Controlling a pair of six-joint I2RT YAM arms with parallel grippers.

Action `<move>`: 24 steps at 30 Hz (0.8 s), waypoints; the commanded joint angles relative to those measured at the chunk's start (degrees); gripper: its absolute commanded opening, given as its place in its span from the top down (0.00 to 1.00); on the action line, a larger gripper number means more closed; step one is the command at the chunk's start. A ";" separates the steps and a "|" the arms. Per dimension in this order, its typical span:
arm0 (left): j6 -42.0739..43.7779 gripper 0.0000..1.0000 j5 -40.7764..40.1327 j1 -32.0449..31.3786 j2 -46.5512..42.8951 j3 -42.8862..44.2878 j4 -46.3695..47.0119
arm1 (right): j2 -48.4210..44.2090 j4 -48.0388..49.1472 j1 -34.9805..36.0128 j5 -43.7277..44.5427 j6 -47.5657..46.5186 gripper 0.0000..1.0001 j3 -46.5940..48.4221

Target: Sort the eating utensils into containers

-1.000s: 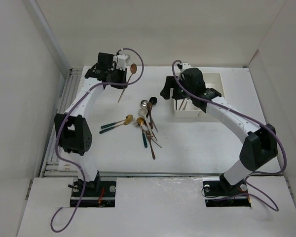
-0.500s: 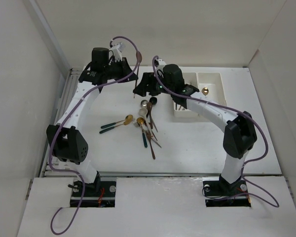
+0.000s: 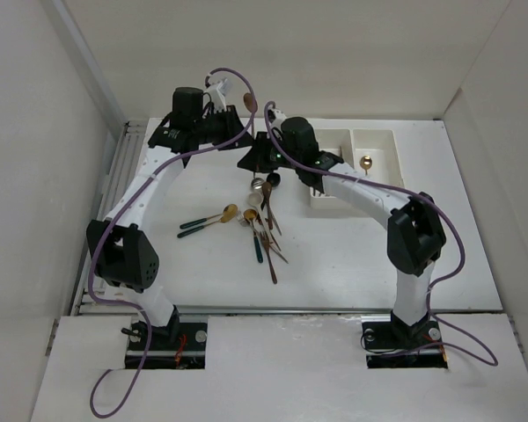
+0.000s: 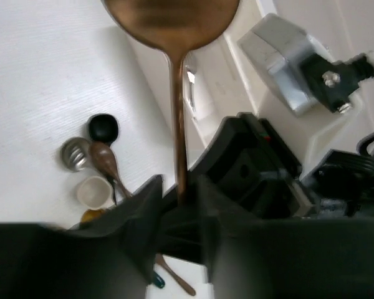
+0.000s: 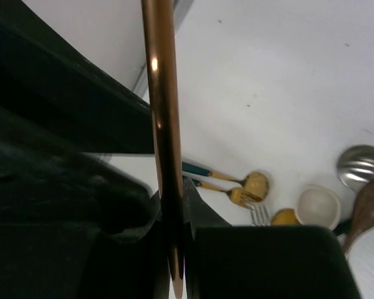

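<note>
A copper spoon hangs upright in the air between both grippers, bowl up, above the back of the table. My right gripper is shut on the lower handle, which sits pinched between its fingers. My left gripper stands open around the same handle, with a gap on each side. A pile of eating utensils lies mid-table. The white containers stand at the back right, a gold spoon in the right bin. The left bin is largely hidden by my right arm.
Two teal-handled gold utensils lie left of the pile, seen as a gold spoon and gold fork. Black, silver and brown spoon heads lie below the grippers. White walls enclose the table.
My right arm swung left from the containers to meet the left gripper and shut on the spoon's handle. The left gripper carried the spoon rightward, then loosened its jaws.
</note>
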 commanded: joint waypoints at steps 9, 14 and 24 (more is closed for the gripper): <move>39.44 0.43 -19.22 -0.47 1.36 1.27 -14.28 | -12.08 -13.61 -16.65 14.59 -8.49 1.00 -10.20; 55.02 0.48 -27.05 -0.47 -1.01 -10.70 -13.67 | -11.56 -27.07 -25.34 25.68 -18.10 1.00 -8.36; 63.05 0.53 -28.91 1.64 4.24 -20.21 -12.61 | 1.44 -36.40 -34.77 26.91 -21.72 0.90 -4.14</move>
